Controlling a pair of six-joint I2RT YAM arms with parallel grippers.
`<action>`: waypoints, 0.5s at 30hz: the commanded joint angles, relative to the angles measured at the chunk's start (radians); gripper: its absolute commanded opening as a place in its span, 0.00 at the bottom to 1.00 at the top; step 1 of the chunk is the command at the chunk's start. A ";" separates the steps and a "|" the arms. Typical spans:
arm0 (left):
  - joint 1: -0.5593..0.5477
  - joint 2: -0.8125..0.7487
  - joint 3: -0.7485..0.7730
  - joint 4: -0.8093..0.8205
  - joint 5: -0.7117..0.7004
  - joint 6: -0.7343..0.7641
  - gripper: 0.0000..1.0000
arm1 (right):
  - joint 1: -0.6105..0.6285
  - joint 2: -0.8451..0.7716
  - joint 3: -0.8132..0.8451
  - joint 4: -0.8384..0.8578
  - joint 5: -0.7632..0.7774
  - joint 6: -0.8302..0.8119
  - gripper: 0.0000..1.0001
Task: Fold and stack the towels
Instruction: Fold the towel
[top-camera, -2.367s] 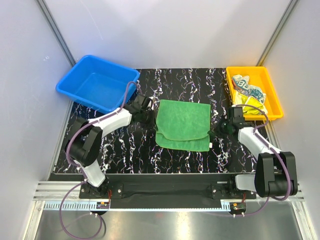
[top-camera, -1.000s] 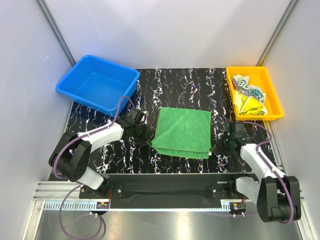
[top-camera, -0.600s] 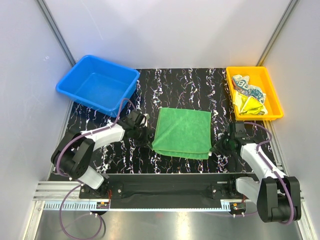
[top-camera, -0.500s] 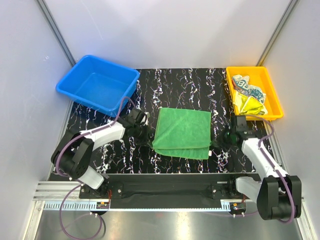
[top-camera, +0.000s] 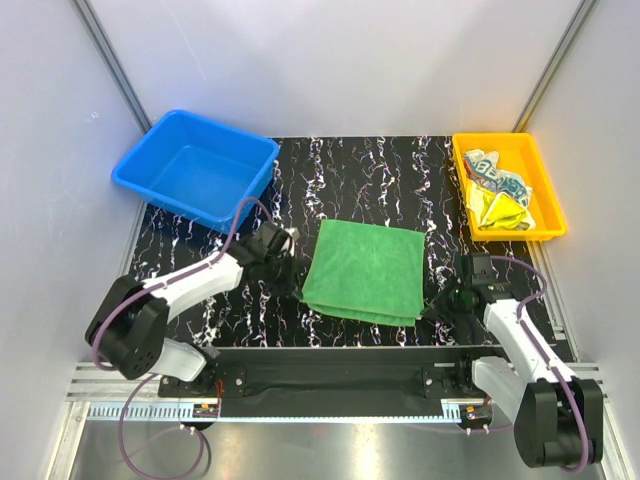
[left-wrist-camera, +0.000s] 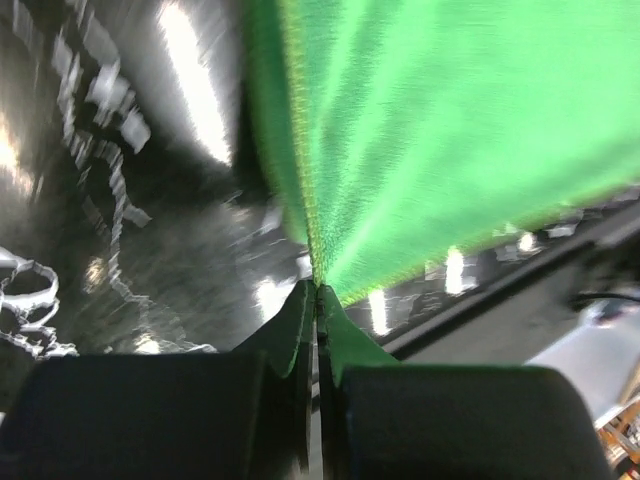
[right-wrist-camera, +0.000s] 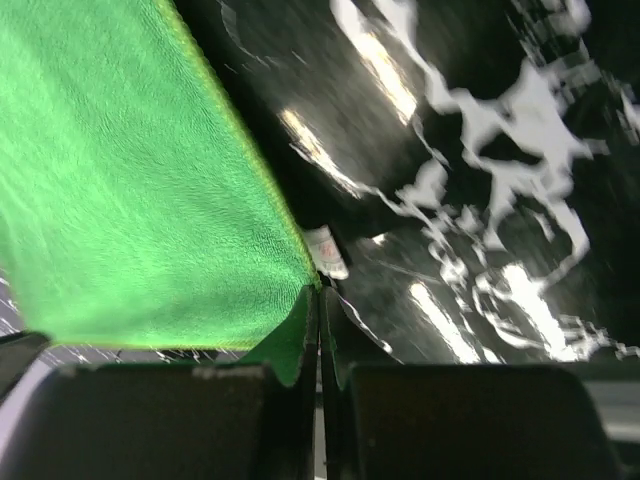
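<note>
A folded plain green square towel (top-camera: 365, 270) lies mid-worktop (top-camera: 360, 165), which is black with white marbling. The left claw (left-wrist-camera: 317, 292) is clenched on its near-left corner and the right claw (right-wrist-camera: 318, 293) on its near-right corner (fabric pinched between the closed tips). A yellow printed towel (top-camera: 497, 208) sits in the orange plastic bin (top-camera: 545, 190).

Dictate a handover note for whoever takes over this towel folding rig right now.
Left gripper: shut on the near left corner of the green towel. Right gripper: shut on its near right corner.
Green towel: mid-table, doubled over. Yellow towel and striped towel: crumpled in the orange bin, far right.
Done: green towel's first fold.
Left: probably finish it, then fold the other two and stack.
</note>
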 joint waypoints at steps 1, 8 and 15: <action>0.001 0.030 -0.053 0.079 -0.021 -0.011 0.00 | 0.006 -0.086 -0.002 -0.015 0.029 0.056 0.00; 0.002 0.062 -0.093 0.116 -0.031 -0.008 0.00 | 0.006 -0.137 -0.027 -0.036 0.046 0.062 0.00; 0.001 0.039 -0.106 0.109 -0.021 0.006 0.03 | 0.006 -0.134 -0.024 -0.030 0.022 0.051 0.21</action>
